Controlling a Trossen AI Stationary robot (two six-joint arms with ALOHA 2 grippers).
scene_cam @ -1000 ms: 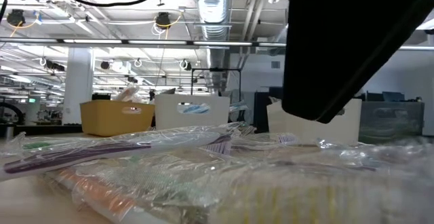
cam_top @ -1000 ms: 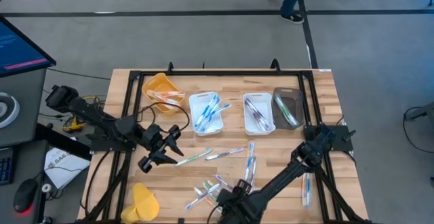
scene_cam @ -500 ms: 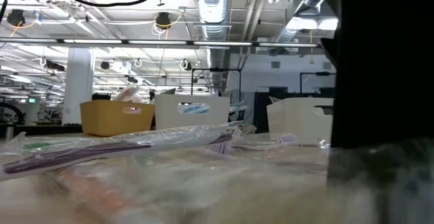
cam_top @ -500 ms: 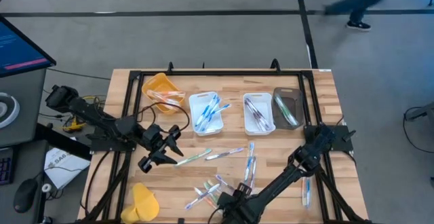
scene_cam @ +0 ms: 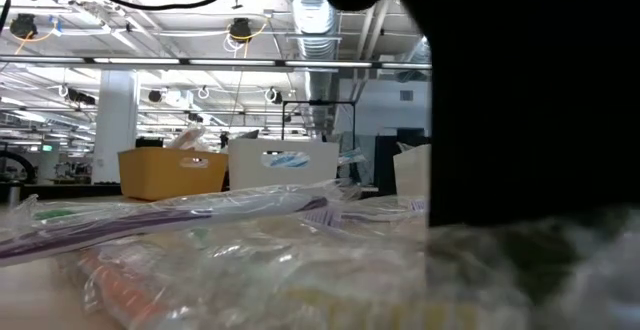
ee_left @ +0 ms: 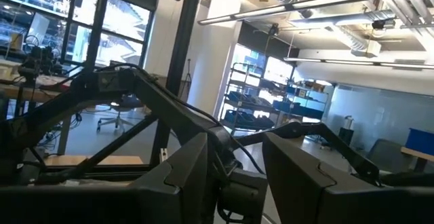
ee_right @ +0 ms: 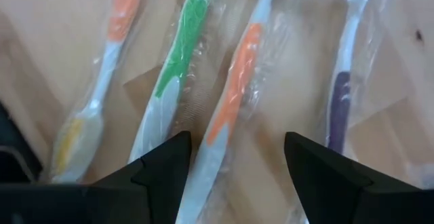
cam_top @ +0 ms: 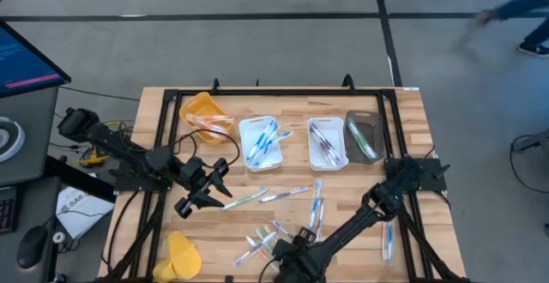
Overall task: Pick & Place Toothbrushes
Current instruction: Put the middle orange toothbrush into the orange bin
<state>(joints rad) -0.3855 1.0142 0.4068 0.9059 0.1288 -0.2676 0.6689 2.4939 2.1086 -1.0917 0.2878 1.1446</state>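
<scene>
Several wrapped toothbrushes (cam_top: 262, 242) lie loose on the wood near the table's near edge. My right gripper (ee_right: 236, 139) hangs open just above them, pointing steeply down. An orange-handled toothbrush (ee_right: 234, 81) lies below the gap between its fingers. A green one (ee_right: 180, 54) and a purple one (ee_right: 339, 102) lie to either side of it. More toothbrushes (cam_top: 285, 194) lie across the table's middle. My left gripper (cam_top: 221, 183) waits raised at the left, open, with nothing between its fingers (ee_left: 183, 176).
Along the far side stand a yellow tray (cam_top: 204, 111), two white trays (cam_top: 262, 141) (cam_top: 326, 143) and a dark tray (cam_top: 364, 135), each with toothbrushes inside. A yellow object (cam_top: 182, 255) lies at the near left corner. One toothbrush (cam_top: 388, 240) lies at the right edge.
My right gripper has sunk toward the toothbrushes at the near edge, still open. In the low view its dark bulk has spread leftward and covers more of the right side.
</scene>
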